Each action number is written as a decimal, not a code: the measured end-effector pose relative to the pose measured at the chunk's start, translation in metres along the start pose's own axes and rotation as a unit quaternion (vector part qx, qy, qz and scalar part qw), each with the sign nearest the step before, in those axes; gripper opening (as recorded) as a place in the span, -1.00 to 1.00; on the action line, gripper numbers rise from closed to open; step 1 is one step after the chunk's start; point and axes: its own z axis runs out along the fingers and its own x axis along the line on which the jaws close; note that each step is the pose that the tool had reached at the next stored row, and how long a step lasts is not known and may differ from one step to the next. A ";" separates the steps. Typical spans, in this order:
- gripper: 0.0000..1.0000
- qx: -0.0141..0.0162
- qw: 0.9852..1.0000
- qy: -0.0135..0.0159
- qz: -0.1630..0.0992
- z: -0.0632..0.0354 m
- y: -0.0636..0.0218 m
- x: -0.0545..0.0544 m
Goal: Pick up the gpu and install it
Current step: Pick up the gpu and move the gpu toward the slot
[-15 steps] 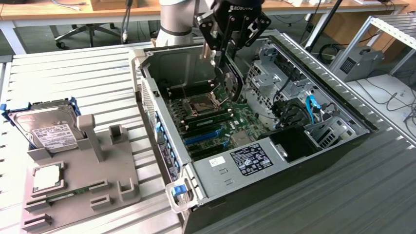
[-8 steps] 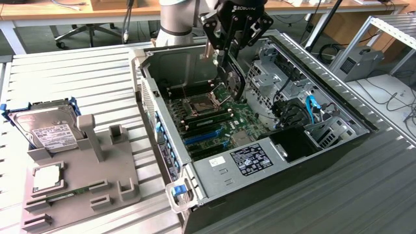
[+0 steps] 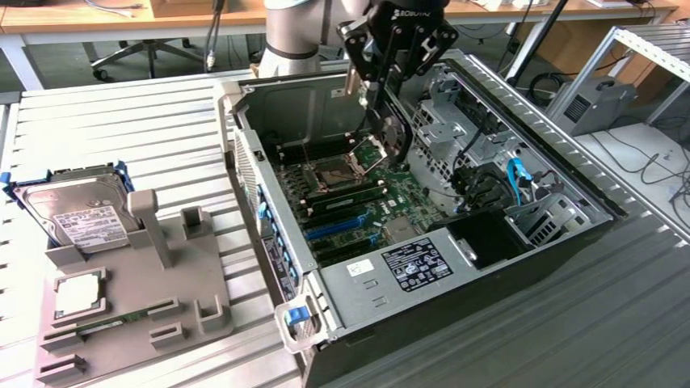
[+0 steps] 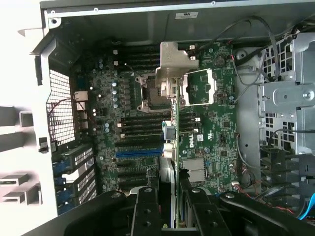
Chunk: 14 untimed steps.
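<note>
1. gpu (image 3: 389,133) is hanging in the air inside the open computer case (image 3: 246,153), well above the board and not seated in anything.
2. Exterior view's left: a hard drive (image 3: 81,214) is standing in the grey parts holder (image 3: 161,242), well apart from the work.
3. Centre: the motherboard (image 3: 405,194) is lying exposed. Its blue expansion slots (image 3: 336,230) are sitting toward the near end of the case, offset from where the card is hanging.
4. Just right of centre: the gripper (image 3: 390,81) is reaching down from above, its fingers (image 4: 147,209) clenched on the card's upper edge from both sides.
5. Key relation: the card is lying directly below the claw with its long axis running level above the board. In the wrist view it is showing edge-on, silver bracket (image 4: 174,64) at the far end, its line roughly perpendicular to the slots (image 4: 139,153) and just beside them.
6. Exterior view's right: the metal drive cage (image 3: 464,121) is standing near the card, not touching it.
</note>
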 end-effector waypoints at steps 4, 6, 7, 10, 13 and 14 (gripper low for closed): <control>-0.48 0.000 1.000 0.000 0.000 0.0010 0.0022 -0.005; -0.48 0.000 1.000 0.000 0.000 0.0014 0.0035 -0.007; -0.48 0.000 1.000 0.000 0.000 0.0016 0.0041 -0.008; -0.48 0.000 1.000 0.000 0.000 0.0025 0.0064 -0.013; -0.48 0.001 1.000 0.000 0.000 0.0032 0.0084 -0.017; -0.48 0.001 1.000 0.000 0.000 0.0035 0.0091 -0.019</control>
